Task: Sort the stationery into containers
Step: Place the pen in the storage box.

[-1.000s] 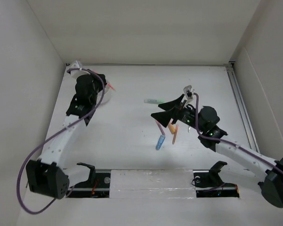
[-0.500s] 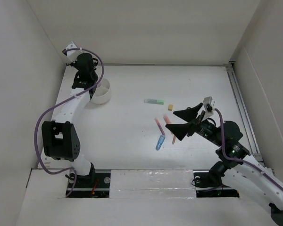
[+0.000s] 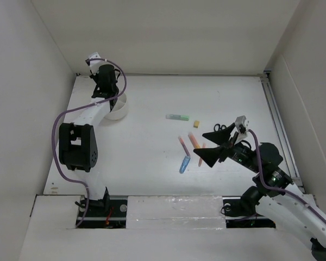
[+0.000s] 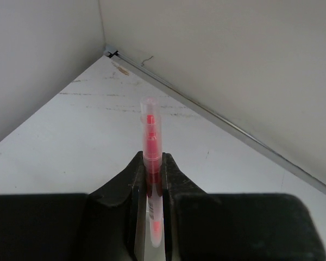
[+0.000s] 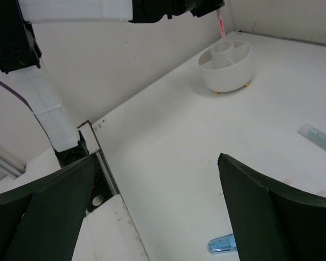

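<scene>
**Red pen pinched above the tub, right jaws spread wide**

In the overhead view, the round white tub [image 3: 118, 111] was seen toward ten o'clock of the table [image 3: 141, 141], partly covered by the left arm. The left gripper [image 4: 152, 176] was pressed together on a red pen [image 4: 150, 136], which was pinched between the fingers with its clear end pointed away from the wrist camera. From the right wrist view, the pen was seen hanging at twelve o'clock of the tub, just above its divided compartments; whether it touched the rim could not be told.

The remaining stationery was laid out toward three o'clock of the table's middle. A pale green bar [image 3: 177, 116] was placed farthest back, with a tiny tan block [image 3: 196, 124] at its four o'clock. A pink pen [image 3: 183, 144] and an orange pen [image 3: 194, 140] were set side by side, and a blue marker [image 3: 184, 163] was found at their six o'clock. Black-handled scissors [image 3: 221, 128] were partly hidden behind the right gripper [image 3: 207, 145], whose jaws were spread wide with nothing between them.
</scene>
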